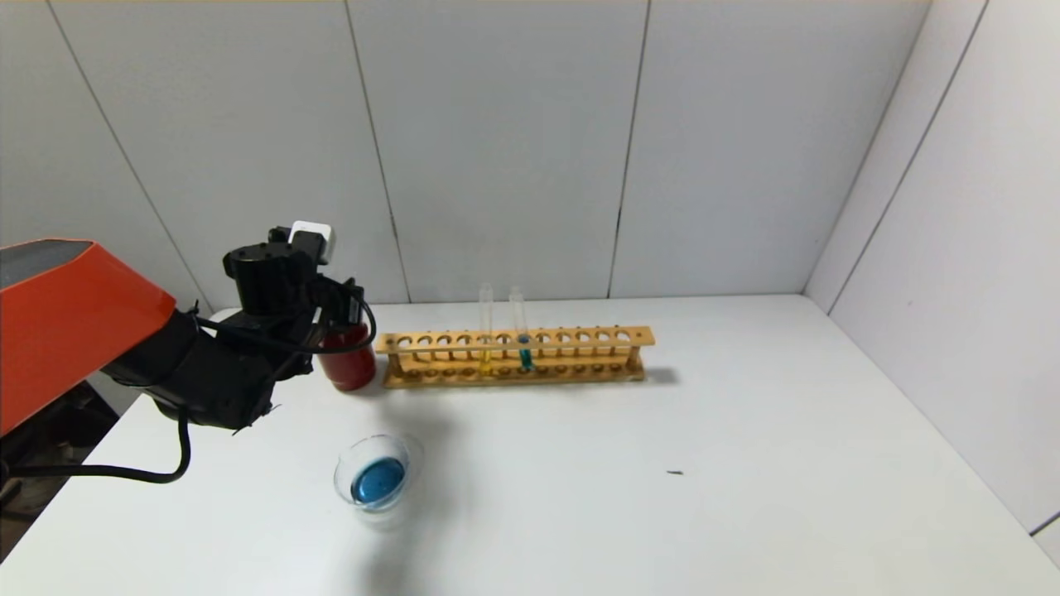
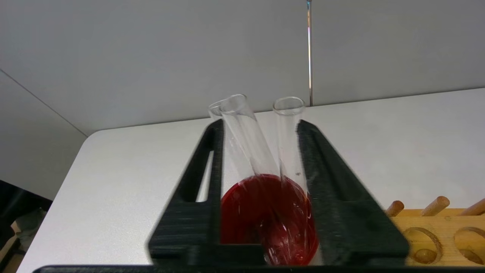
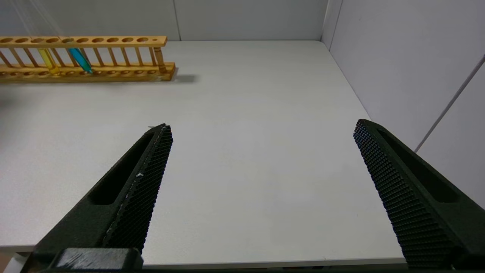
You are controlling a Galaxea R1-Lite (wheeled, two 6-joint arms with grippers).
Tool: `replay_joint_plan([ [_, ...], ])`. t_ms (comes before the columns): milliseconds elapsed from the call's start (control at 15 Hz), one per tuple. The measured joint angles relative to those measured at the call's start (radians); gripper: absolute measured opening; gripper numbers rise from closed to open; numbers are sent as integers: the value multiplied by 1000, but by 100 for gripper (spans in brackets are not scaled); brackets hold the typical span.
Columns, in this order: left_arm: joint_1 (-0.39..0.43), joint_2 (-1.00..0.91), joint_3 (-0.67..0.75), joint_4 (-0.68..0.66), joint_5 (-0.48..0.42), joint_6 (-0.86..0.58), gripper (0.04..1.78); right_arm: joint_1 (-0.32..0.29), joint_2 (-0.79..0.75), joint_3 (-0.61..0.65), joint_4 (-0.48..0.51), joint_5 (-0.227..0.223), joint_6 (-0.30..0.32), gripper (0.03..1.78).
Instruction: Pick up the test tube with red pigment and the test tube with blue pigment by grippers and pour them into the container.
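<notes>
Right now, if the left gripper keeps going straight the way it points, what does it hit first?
Probably the empty glass tubes: they stand between the left gripper's open fingers, leaning in the red cup. Depth is unclear.

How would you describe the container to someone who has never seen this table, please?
Find the long wooden rack at the back of the white table, then look nearer the front edge, toward the left. The container stands there alone: a low, round, clear glass dish holding a blue pool, unlike the opaque dark red cup beside the rack.
</notes>
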Motion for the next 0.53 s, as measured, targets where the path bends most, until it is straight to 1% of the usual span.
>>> replay_joint_plan([
  [133,1,1,0,-1,0,0,113,0,0,0,0,0,0,175],
  [267,7,-2,0,-23,0,4,143,0,0,0,0,0,0,175],
  [400,10,-14,-1,-26,-1,9,163,0,0,0,0,0,0,175],
  [533,12,-44,-3,-23,-7,19,174,0,0,0,0,0,0,175],
])
